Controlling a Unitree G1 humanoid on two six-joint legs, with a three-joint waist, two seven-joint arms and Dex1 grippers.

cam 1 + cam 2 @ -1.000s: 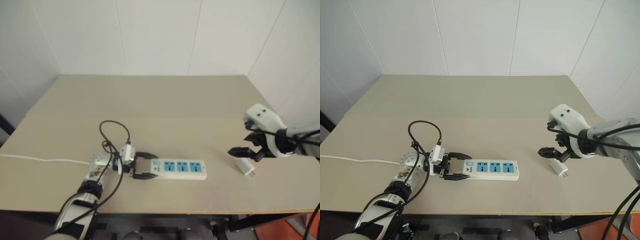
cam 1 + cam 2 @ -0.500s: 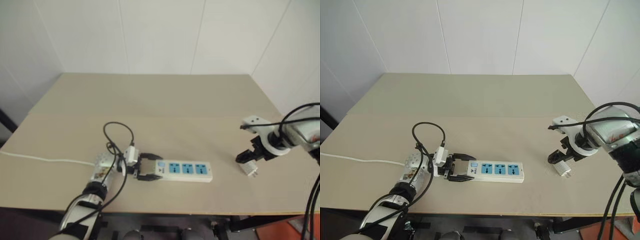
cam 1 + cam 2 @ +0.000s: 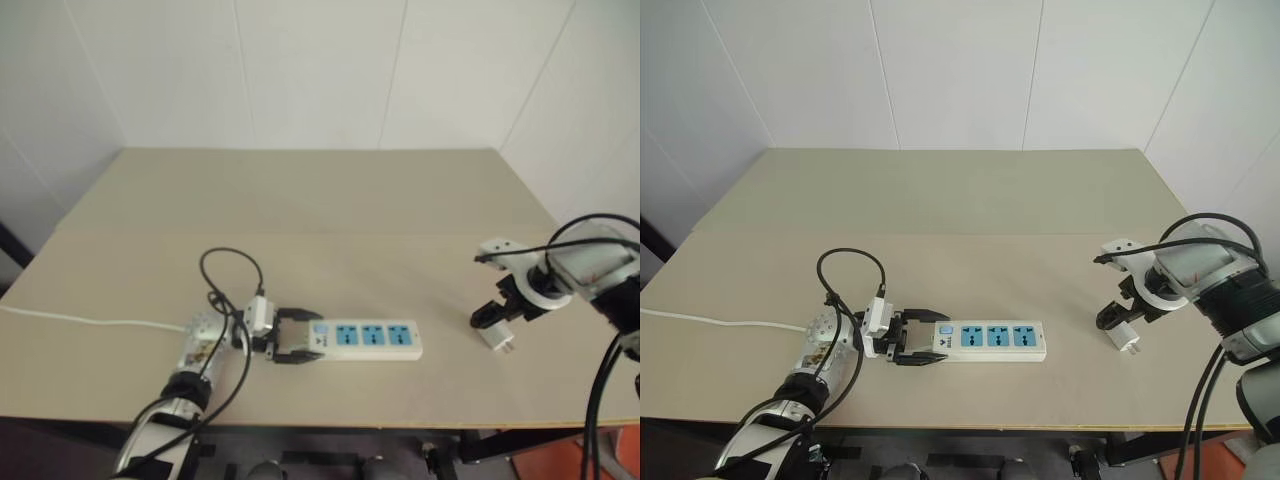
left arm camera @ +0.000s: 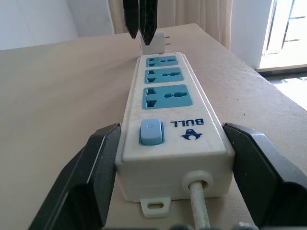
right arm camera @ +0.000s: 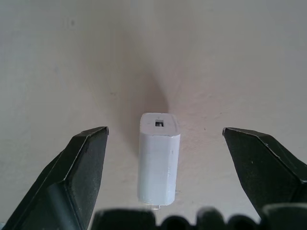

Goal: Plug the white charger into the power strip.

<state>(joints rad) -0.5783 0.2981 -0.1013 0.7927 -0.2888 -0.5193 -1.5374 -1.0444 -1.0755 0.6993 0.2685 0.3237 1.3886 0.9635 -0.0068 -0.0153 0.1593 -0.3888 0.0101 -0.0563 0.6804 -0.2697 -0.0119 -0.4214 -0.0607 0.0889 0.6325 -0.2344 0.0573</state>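
The left gripper is clamped on the switch end of the power strip, one black finger pressed against each long side. Printed beside the blue switch on that end is the word "BULL" with a small logo under it. From the same end a thin white cord leaves the power strip and runs across the worktop away from it, on the side opposite the sockets. Past the switch, the three blue sockets sit in a row along the strip; all three are empty.

The right gripper hangs well beyond the far end of the power strip, pointing steeply down with its fingers spread wide and holding nothing. The charger lies on the worktop between those fingers, touching neither, a small slot visible in one end face. It is well apart from the power strip, in line with its socket end. A black cable loops over the worktop beside the left gripper, on the cord side of the strip.
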